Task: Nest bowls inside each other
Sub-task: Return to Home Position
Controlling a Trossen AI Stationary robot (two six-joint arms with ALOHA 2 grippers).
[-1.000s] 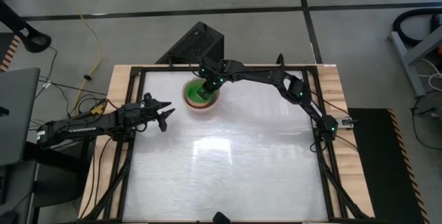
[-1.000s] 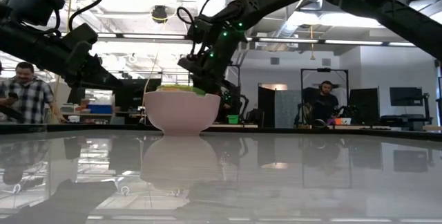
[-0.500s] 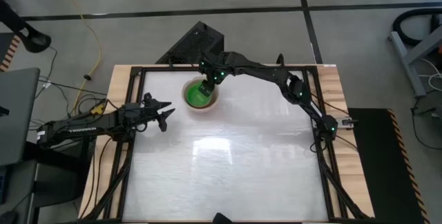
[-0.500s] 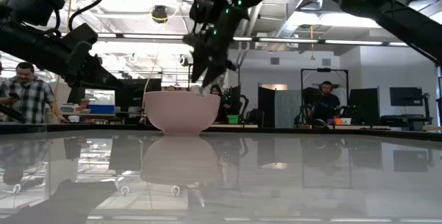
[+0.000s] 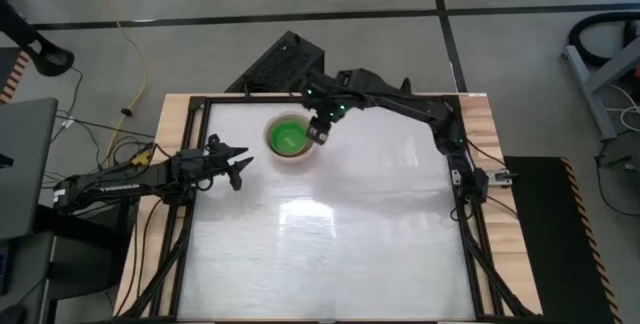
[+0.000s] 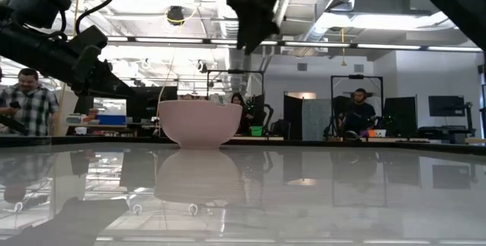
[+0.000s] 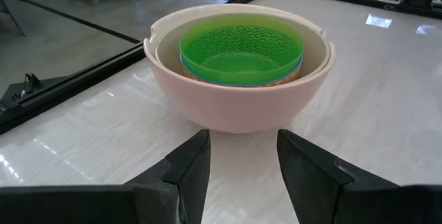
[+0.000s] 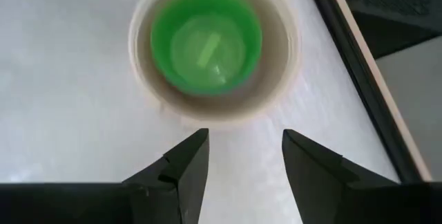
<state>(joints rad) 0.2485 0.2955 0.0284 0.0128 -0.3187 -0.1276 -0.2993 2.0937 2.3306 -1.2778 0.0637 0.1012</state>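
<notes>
The bowls stand nested at the table's far middle. The pale pink-cream bowl (image 5: pixel 290 156) (image 7: pixel 238 110) rests on its base. Inside it show a grey-beige rim (image 7: pixel 316 52), a thin blue edge (image 7: pixel 197 72) and the bright green bowl (image 7: pixel 242 48) (image 8: pixel 206 37) on top. My right gripper (image 5: pixel 322 132) (image 8: pixel 245 158) hangs open, high above the stack's right side, with nothing in it. My left gripper (image 5: pixel 238 167) (image 7: pixel 243 158) stands open low over the table, to the left of the stack, pointing at it.
The white table top (image 5: pixel 330 244) lies bare toward the near edge. A black frame rail (image 5: pixel 455 194) runs along the table's sides. A black box (image 5: pixel 285 64) sits beyond the far edge. People (image 6: pixel 26 102) show in the room behind.
My right gripper has let go of the green bowl, risen well above the stack and drifted toward the table's right edge. The green bowl, whose rim stood above the pink bowl's rim, has settled down inside the stack.
</notes>
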